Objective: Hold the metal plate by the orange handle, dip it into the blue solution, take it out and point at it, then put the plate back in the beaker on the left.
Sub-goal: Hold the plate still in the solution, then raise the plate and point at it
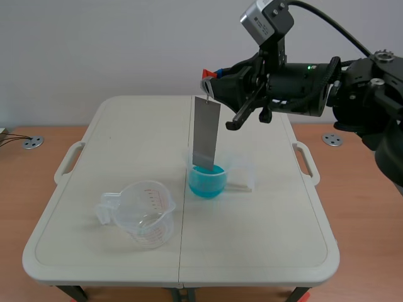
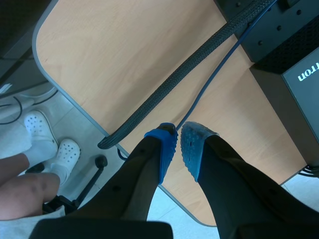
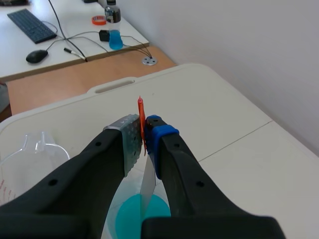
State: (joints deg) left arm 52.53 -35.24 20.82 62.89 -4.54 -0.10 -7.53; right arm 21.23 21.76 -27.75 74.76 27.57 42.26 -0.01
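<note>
the right tool (image 3: 144,134) is clamped on the orange handle (image 3: 141,112), holding the metal plate (image 1: 206,129) upright with its lower end in the blue solution (image 1: 208,179). a slow, straight lift should avoid splashing. the empty beaker (image 1: 143,211) sits at its 8 o'clock.

Scene view. The right arm (image 1: 296,78) enters from the picture's right, raised above the tabletop (image 1: 126,132), with a wrist camera (image 1: 267,19) on top. Its jaws are closed on the orange handle (image 1: 208,71) of the metal plate (image 1: 206,132), which hangs upright. The plate's lower edge sits inside the small clear beaker (image 1: 217,177) at the tabletop's middle, meeting the blue solution (image 1: 206,184). An empty measuring beaker (image 1: 145,214) with red markings stands to the left, nearer the robot, well apart from the other.
</note>
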